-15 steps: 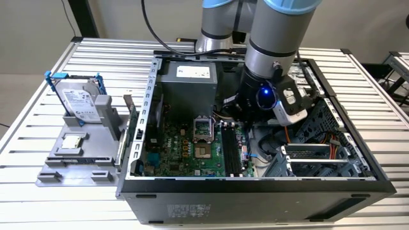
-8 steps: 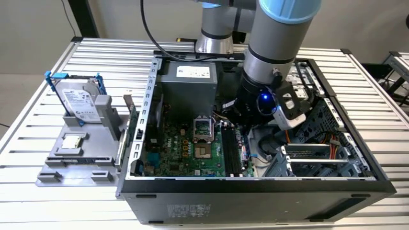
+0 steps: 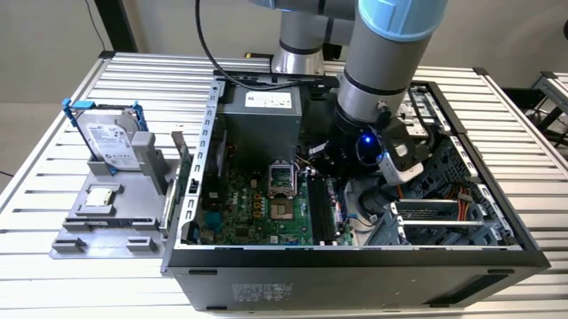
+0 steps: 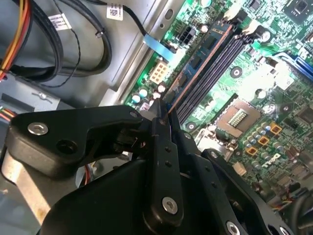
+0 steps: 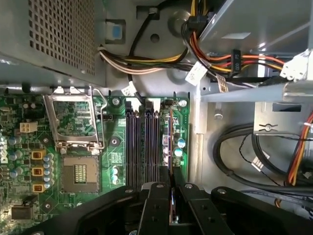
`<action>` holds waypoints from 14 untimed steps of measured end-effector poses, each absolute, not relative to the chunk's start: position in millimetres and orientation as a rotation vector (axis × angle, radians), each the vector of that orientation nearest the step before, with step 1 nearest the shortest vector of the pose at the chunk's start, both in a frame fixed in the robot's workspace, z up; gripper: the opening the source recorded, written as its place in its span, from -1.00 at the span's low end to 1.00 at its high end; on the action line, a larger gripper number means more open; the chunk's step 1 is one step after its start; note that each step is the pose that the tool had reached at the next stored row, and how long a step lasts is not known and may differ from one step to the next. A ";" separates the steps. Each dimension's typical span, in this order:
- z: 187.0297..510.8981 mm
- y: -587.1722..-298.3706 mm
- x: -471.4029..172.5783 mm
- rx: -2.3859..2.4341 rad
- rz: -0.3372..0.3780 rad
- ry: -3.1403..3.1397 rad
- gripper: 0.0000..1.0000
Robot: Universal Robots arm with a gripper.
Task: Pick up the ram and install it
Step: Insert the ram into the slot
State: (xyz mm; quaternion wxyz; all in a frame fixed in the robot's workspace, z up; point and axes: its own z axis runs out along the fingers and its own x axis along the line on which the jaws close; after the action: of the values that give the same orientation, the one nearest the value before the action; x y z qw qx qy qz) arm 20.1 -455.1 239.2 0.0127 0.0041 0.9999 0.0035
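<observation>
1. The gripper (image 5: 171, 196) is clamped narrow on the ram (image 5: 170, 142), holding it on edge inside the open computer case (image 3: 497, 219).
2. The ram's long axis runs straight out from the fingertips, parallel to the memory slots (image 5: 142, 144) and just beside them, over the motherboard (image 5: 63, 147).

My bench (image 3: 80, 259) is a table of pale ribbed metal slats, running edge to edge in the exterior view. At about ten o'clock past its corner I see a plain beige floor (image 3: 36, 73), and a dark upright post (image 3: 117, 25) stands at eleven o'clock. Behind the bench, toward one o'clock, a light wall (image 3: 515, 30) closes the room. At three o'clock, a second slatted table (image 3: 555, 90) sits near mine, a dark gap between them. Light is even and soft, glinting faintly off the slats.
</observation>
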 end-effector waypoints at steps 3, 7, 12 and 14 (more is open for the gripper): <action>235.0 -456.9 20.0 0.013 0.011 3.116 -1.00; 230.6 -458.0 19.8 0.013 0.011 3.116 -1.00; 227.5 -459.3 17.0 0.011 0.011 3.116 -1.00; 225.8 -459.6 16.2 0.010 0.011 3.116 -1.00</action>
State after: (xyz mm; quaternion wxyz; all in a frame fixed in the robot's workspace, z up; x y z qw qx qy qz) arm 16.2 -459.6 225.8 0.0126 0.0033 0.9999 0.0035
